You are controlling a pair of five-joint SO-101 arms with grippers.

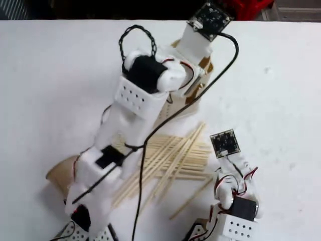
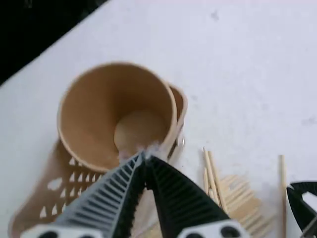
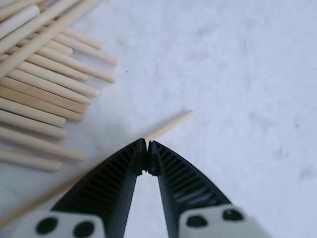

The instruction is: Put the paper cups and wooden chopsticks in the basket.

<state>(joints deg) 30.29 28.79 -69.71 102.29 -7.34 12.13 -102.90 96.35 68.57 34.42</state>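
- My left arm [image 1: 135,100] lay across the middle of the high view and hid most of the basket [image 2: 49,198]. I could only see small brown bits of it poking out beside the arm, at the far side of the table [image 1: 50,75].
- In the left wrist view the basket was cut off at the edge, so I could not see its whole shape.
- A paper cup [image 2: 99,109] stood upright in the basket, with its open mouth facing the camera.
- Just behind that cup I saw a brown rim [image 2: 181,101]. I could not tell if it was one more cup or part of the basket.
- The left tool [image 2: 146,157] was clenched, tips together, right at the cup's rim. I could not tell if it pinched the rim.
- The right tool [image 3: 147,148] was clenched too, with nothing in it. It hung over a lone chopstick [image 3: 171,123], which ran under it and out of sight.
- I counted two cups for sure. One was in the basket. The other paper cup [image 1: 60,173] lay on its side on the table by the low end of the left arm, partly hidden by it.
- The chopsticks [image 1: 175,158] lay in one loose heap on the table between the two arms. They crossed each other and the arm covered some, so I could not count them all. There were more than ten.
- The lone chopstick lay apart from the heap, near the right arm.
- I counted one basket.
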